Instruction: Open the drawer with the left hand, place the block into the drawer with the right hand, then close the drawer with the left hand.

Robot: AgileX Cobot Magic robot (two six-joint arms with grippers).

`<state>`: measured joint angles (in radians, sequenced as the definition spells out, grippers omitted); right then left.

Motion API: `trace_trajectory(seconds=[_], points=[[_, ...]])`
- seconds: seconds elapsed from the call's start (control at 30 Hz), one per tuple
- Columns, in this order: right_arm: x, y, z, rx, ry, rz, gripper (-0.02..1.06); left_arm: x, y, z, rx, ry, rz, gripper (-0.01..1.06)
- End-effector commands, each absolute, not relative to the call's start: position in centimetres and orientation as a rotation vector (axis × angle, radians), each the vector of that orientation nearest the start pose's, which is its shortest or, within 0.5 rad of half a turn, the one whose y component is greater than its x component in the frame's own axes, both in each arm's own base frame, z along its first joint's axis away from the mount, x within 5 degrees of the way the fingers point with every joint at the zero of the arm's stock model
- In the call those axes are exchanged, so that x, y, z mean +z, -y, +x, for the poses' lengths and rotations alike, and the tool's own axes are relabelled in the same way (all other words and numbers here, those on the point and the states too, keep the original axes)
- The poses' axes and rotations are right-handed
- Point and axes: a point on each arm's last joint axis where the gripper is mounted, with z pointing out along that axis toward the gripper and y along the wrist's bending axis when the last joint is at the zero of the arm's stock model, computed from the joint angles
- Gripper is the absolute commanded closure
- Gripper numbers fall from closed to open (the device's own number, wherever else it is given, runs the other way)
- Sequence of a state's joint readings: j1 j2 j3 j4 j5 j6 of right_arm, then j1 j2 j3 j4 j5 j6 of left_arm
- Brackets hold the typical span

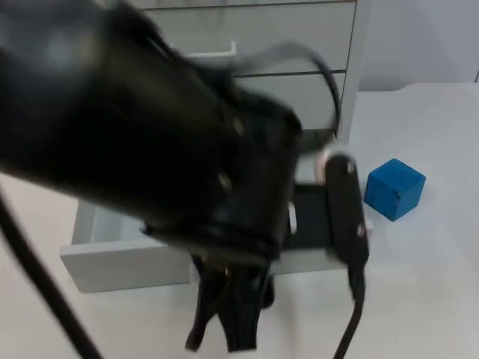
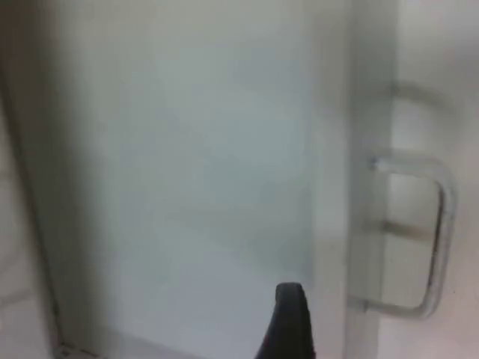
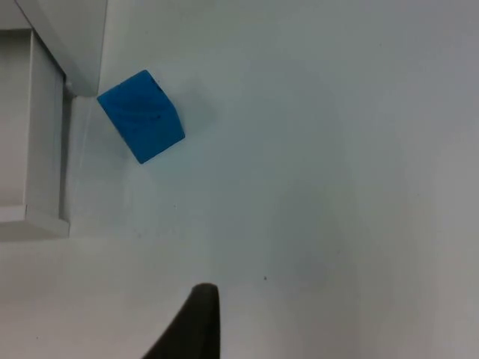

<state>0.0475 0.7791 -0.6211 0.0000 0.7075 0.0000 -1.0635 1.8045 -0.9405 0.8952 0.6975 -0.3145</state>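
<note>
The left arm reaches low across the pulled-out drawer (image 1: 112,258), its left claw (image 1: 228,321) hanging past the drawer's front panel; it is partly open. The blue block (image 1: 394,188) sits on the white counter (image 1: 434,284) just beside the drawer. The right claw (image 3: 191,329) hovers above the counter near the block, its state unclear.

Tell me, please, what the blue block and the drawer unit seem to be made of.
The blue block looks like painted wood or hard foam: matte, evenly coloured faces and crisp edges; which of the two is unclear. The drawer unit appears to be pale grey plastic or coated metal with a smooth, slightly glossy finish. Its handle is a rounded light bar, possibly plastic.
</note>
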Motion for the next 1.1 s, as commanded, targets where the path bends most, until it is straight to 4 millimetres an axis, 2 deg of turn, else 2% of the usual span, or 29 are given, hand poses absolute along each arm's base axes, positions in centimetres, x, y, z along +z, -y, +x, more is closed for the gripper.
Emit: trace_trajectory(seconds=[0.0,0.03,0.07,0.2,0.23,0.37,0.4,0.53,0.57,0.6,0.7,0.73,0.8,0.9,0.93,1.07], points=[[29.0,-0.6,14.2,0.016,-2.337,-0.056,-0.01,17.3,25.7,19.1,0.489,-2.011,1.666,0.39],[29.0,-0.6,14.2,0.016,-2.337,-0.056,-0.01,18.4,25.6,18.9,0.440,-2.008,1.630,0.39],[29.0,-0.6,14.2,0.016,-2.337,-0.056,-0.01,18.4,25.6,18.9,0.440,-2.008,1.630,0.39],[28.9,-0.6,14.2,0.016,-2.340,-0.056,-0.01,22.1,24.8,18.7,0.294,-1.987,1.501,0.39],[28.9,-0.6,14.2,0.016,-2.340,-0.056,-0.01,22.1,24.8,18.7,0.294,-1.987,1.501,0.39],[28.9,-0.6,14.2,0.016,-2.345,-0.056,-0.01,24.5,21.8,20.5,0.234,-2.092,1.312,0.39],[28.9,-0.6,14.2,0.016,-2.345,-0.056,-0.01,24.5,21.8,20.5,0.234,-2.092,1.312,0.39],[28.9,-0.6,14.2,0.016,-2.345,-0.056,-0.01,26.2,17.9,22.3,0.107,-2.231,1.116,0.39],[28.9,-0.6,14.2,0.016,-2.345,-0.056,-0.01,26.2,17.9,22.3,0.107,-2.231,1.116,0.39],[28.9,-0.6,14.2,0.016,-2.345,-0.056,-0.01,26.6,17.0,22.5,0.065,-2.256,1.071,0.39],[28.9,-0.6,14.2,0.016,-2.345,-0.056,-0.01,28.0,13.6,23.5,-0.019,-2.323,0.871,0.39],[28.9,-0.6,14.2,0.016,-2.345,-0.056,-0.01,28.0,13.6,23.5,-0.019,-2.323,0.871,0.39],[28.9,-0.6,14.2,0.016,-2.345,-0.056,-0.01,29.1,11.0,24.0,-0.077,-2.368,0.670,0.39],[28.9,-0.6,14.2,0.023,-2.348,-0.053,-0.01,30.0,7.8,24.0,-0.096,-2.422,0.468,0.39],[28.9,-0.6,14.2,0.023,-2.348,-0.053,-0.01,30.0,7.8,24.0,-0.096,-2.422,0.468,0.39],[28.9,-0.6,14.2,0.023,-2.350,-0.053,-0.01,30.1,4.4,23.2,-0.095,-2.438,0.261,0.39]])
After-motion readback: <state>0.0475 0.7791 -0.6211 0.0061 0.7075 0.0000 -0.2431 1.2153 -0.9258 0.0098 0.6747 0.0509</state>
